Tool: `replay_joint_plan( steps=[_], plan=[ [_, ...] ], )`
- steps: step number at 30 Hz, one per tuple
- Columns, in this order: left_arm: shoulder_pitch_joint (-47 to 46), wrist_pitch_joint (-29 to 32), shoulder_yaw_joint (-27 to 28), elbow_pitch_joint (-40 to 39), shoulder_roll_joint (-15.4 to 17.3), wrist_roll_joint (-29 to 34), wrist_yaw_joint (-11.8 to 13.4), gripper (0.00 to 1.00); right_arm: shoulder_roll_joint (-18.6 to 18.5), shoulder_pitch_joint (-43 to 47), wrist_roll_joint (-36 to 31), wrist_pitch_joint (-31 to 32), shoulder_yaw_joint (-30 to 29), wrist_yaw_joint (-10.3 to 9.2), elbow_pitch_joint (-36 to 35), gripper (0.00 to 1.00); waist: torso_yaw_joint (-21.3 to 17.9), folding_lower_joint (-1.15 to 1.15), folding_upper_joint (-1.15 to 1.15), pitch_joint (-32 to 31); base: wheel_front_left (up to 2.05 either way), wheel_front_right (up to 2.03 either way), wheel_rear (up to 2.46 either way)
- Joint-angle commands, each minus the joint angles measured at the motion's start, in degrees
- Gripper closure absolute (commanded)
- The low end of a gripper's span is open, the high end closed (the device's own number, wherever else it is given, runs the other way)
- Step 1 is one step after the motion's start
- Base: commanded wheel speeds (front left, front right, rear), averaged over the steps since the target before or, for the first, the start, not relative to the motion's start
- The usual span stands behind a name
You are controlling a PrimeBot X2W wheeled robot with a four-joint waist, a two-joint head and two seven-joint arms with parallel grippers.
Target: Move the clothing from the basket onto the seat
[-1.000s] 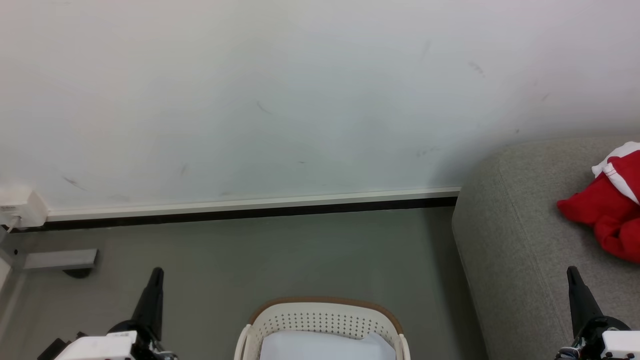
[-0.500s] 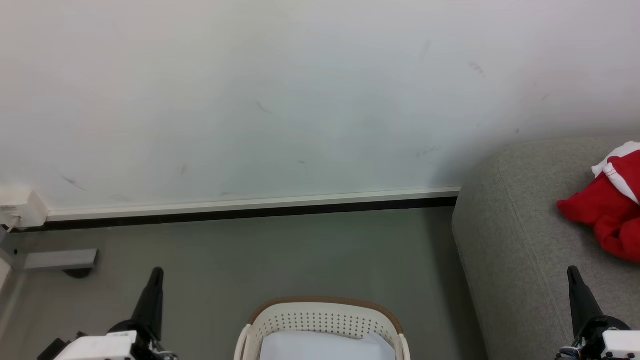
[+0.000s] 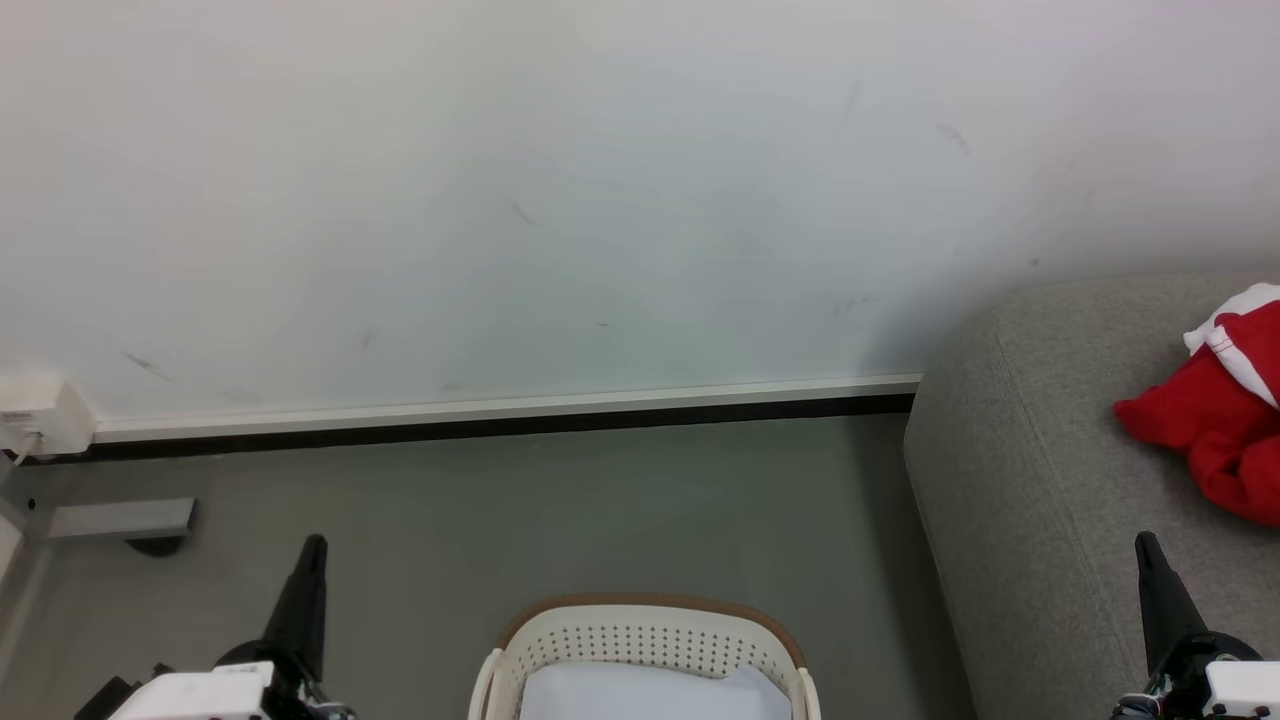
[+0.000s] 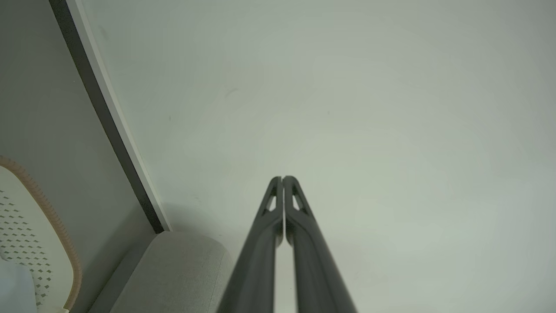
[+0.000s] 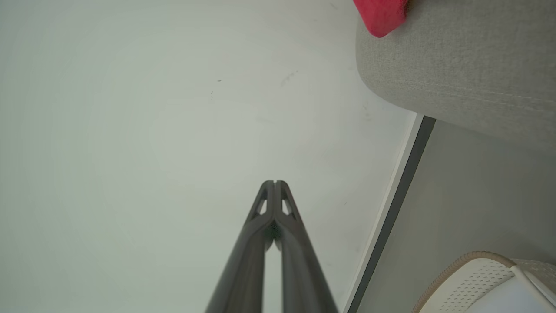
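Red clothing (image 3: 1220,410) with white trim lies bunched on the grey seat (image 3: 1040,470) at the right edge of the head view; a red corner (image 5: 382,15) of it also tops the right wrist view. The cream basket (image 3: 650,640) with a brown rim stands on the floor at bottom centre, holding a flat white cloth (image 3: 650,695). My left gripper (image 3: 314,545) is shut and empty at the lower left, apart from the basket. My right gripper (image 3: 1143,541) is shut and empty over the seat's front, below the clothing. Both wrist views show fingertips pressed together (image 4: 282,178) (image 5: 274,182).
A white wall with a black-and-white skirting (image 3: 500,415) runs behind the grey floor. A white socket box (image 3: 40,410) and a grey metal foot (image 3: 120,520) sit at the far left. Open floor lies between basket and wall.
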Motion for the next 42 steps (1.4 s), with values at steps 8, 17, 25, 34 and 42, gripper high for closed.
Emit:
replay_joint_plan(
  steps=[8, 17, 25, 34, 42],
  plan=[
    [-0.5, 0.2, 0.1, -0.2, 0.4, -0.8, -0.3, 1.0, -0.2, -0.7, -0.2, 0.1, -0.3, -0.11, -0.2, 1.0, 0.0, 0.0, 0.0, 0.0, 0.0, 0.0, 0.0],
    [-0.5, 0.2, 0.1, -0.2, 0.4, -0.8, -0.4, 1.0, -0.1, -0.7, -0.2, 0.1, -0.3, -0.12, -0.2, 1.0, 0.0, 0.0, 0.0, 0.0, 0.0, 0.0, 0.0],
    [-0.5, 0.2, 0.1, -0.2, 0.4, -0.8, -0.4, 1.0, -0.1, -0.7, -0.2, 0.2, -0.3, -0.11, -0.2, 1.0, 0.0, 0.0, 0.0, 0.0, 0.0, 0.0, 0.0],
    [-0.5, 0.2, 0.1, -0.2, 0.4, -0.8, -0.4, 1.0, -0.1, -0.7, -0.3, 0.2, -0.3, -0.11, -0.2, 1.0, 0.0, 0.0, 0.0, 0.0, 0.0, 0.0, 0.0],
    [-0.5, 0.2, 0.1, -0.2, 0.4, -0.8, -0.4, 1.0, -0.1, -0.7, -0.3, 0.2, -0.3, -0.11, -0.2, 1.0, 0.0, 0.0, 0.0, 0.0, 0.0, 0.0, 0.0]
  ],
)
